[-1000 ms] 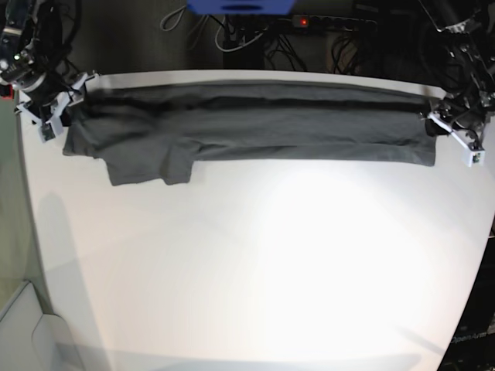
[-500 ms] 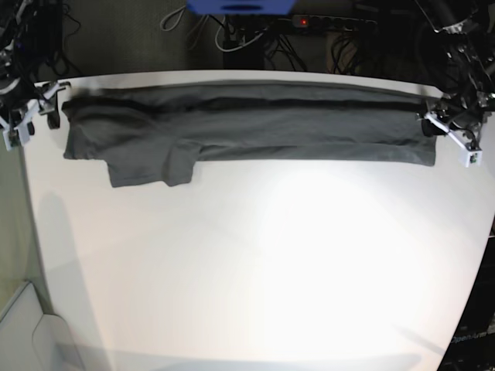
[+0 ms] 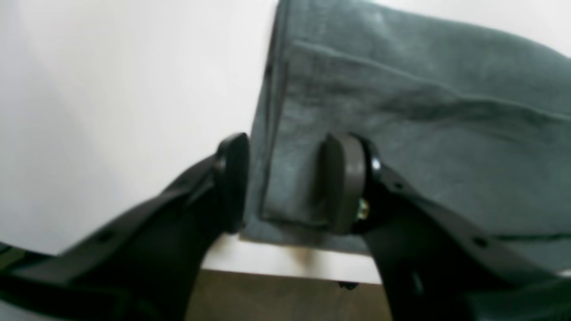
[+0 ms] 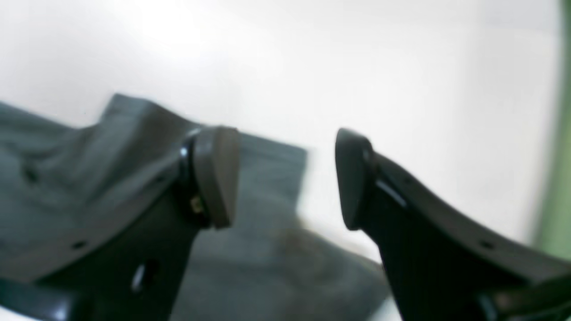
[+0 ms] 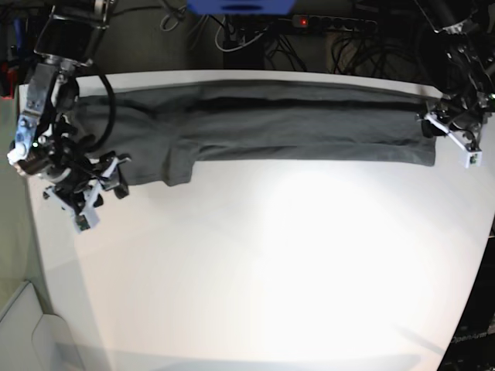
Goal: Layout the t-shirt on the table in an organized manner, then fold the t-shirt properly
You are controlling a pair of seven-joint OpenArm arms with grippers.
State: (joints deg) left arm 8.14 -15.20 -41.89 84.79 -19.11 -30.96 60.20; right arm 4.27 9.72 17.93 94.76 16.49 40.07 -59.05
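T-shirt (image 5: 294,124) flat on table (image 5: 271,270); left claw (image 3: 285,183) straddles hem corner.

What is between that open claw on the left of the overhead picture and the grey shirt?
Nothing visible. The right gripper hangs open by the t-shirt sleeve, with shirt and bare table under it.

I see left gripper (image 3: 285,183) jaws parted, straddling the t-shirt (image 3: 401,133) corner edge near the table (image 3: 111,89) rim; one pad (image 3: 341,183) over fabric, contact unclear.
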